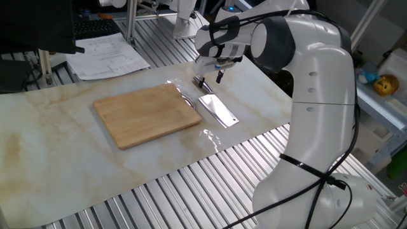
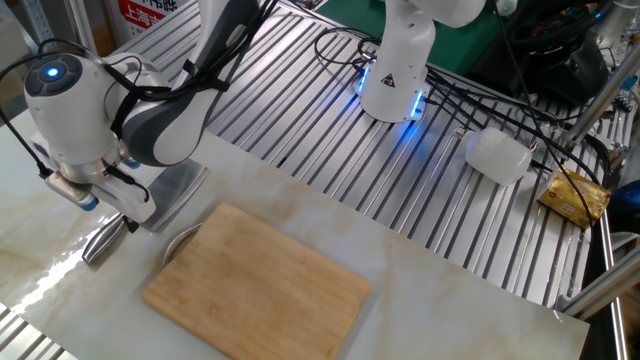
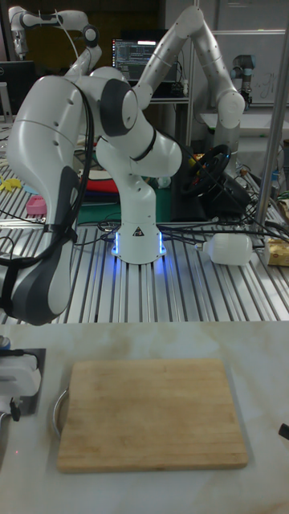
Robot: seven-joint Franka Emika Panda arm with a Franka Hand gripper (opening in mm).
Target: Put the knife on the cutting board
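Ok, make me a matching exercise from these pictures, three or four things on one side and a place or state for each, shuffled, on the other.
Things:
1. knife
2. cutting board
3. gripper
4. papers

Places or states:
A. over the knife's handle
B. bare, nothing on it
C. flat on the table beside the board
D. at the table's far edge

Pairs: 1-C, 2-B, 3-A, 4-D

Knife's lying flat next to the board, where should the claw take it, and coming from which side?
Probably by the short steel handle, from straight above. The knife lies flat on the table beside the cutting board, so its wide blade offers only thin edges. The handle is narrow enough to pinch across its width, and the claw already hovers over it, fingers apart.
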